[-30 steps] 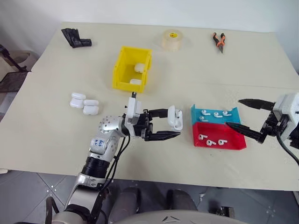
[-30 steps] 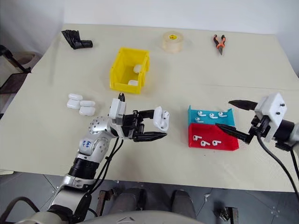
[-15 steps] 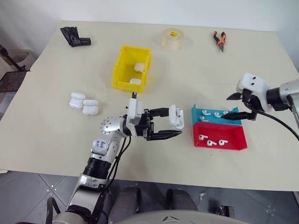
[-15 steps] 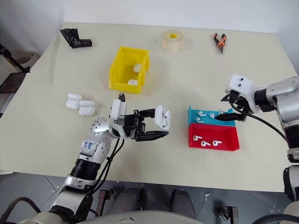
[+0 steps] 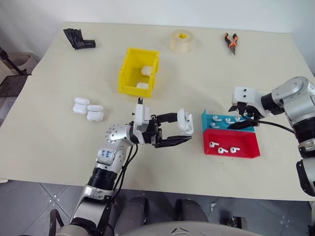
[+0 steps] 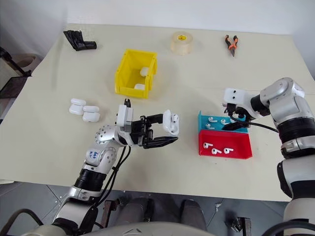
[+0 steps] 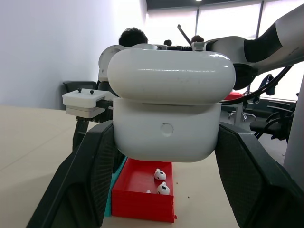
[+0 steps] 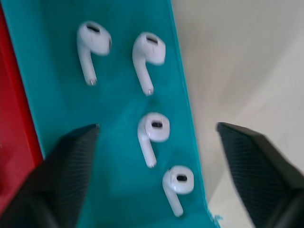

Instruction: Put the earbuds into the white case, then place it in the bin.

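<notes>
While the yellow bin [image 5: 139, 73] sits on the table [image 5: 59, 123], everything else can be found from it. Far off to the bin's left, at the table's back corner, lies a black thing [image 5: 78, 39]. Nearer, off the bin's front left corner, some white cases [image 5: 88, 108] lie huddled together on the table. Inside the bin are two more white cases [image 5: 145, 77].

Just in front of the bin, the left gripper [image 5: 178, 132] hangs above the table and points to the right. Its two black fingers [image 7: 95, 161] are pressed against the sides of the white case [image 7: 166, 109], so it is pinching that case and holding it up in the air. The lid of the case looks open.

Behind the bin and a little to its right sits a roll of tape [image 5: 181, 41]. Farther right along the back edge lie orange pliers [image 5: 230, 43].

To the right of the bin and closer to the front sits a low tray [image 5: 229, 139], teal at the back and red at the front. Four earbuds [image 8: 149, 130] lie in the teal part, and more lie in the red part. The right gripper [image 5: 239, 118] hangs just over the teal part, pointing down, with its fingers [image 8: 61, 175] spread apart on both sides of the earbuds and nothing between them
</notes>
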Robot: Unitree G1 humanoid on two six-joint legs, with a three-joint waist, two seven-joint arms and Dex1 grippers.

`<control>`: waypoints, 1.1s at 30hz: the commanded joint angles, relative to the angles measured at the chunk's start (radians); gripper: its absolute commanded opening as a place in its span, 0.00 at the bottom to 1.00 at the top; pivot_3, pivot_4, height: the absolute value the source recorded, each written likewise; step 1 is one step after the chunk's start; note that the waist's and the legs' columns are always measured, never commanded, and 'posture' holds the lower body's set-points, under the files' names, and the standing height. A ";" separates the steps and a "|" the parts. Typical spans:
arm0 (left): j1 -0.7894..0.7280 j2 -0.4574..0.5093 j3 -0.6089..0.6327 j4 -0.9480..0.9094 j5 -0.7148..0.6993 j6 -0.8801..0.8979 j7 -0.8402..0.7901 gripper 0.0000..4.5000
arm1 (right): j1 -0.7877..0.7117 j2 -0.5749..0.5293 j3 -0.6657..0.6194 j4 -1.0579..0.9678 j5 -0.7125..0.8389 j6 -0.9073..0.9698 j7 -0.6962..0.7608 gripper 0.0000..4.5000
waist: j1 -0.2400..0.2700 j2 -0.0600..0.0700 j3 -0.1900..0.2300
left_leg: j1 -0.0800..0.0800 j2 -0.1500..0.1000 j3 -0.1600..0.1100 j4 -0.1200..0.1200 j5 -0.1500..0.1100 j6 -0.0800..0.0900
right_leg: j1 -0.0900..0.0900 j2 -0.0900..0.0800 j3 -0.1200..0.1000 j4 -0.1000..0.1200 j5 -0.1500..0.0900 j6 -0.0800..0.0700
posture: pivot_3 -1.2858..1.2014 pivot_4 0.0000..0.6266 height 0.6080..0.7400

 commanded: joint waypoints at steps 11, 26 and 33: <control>0.007 0.007 0.000 -0.059 -0.015 -0.004 0.006 0.62 | -0.035 0.036 -0.026 0.093 -0.052 -0.130 0.002 0.41 | -0.008 0.000 0.000 | 0.000 0.000 0.000 0.000 0.000 0.000 | 0.000 0.000 0.000 0.001 0.000 0.000 | 0.52 0.24 1.00; 0.009 0.008 0.001 -0.063 -0.018 0.003 0.004 0.62 | -0.017 0.048 -0.035 0.077 -0.048 -0.135 0.017 0.20 | -0.015 0.000 0.000 | 0.001 0.000 0.000 0.000 0.000 0.000 | 0.000 0.000 0.000 0.001 0.000 0.000 | 0.52 0.24 1.00; 0.009 0.009 0.002 -0.060 -0.019 0.006 0.001 0.62 | -0.005 0.053 -0.049 0.066 -0.050 -0.128 0.007 0.11 | -0.021 0.000 0.000 | 0.001 0.000 0.000 0.000 0.000 0.000 | 0.001 0.000 0.000 0.001 0.000 0.000 | 0.52 0.24 1.00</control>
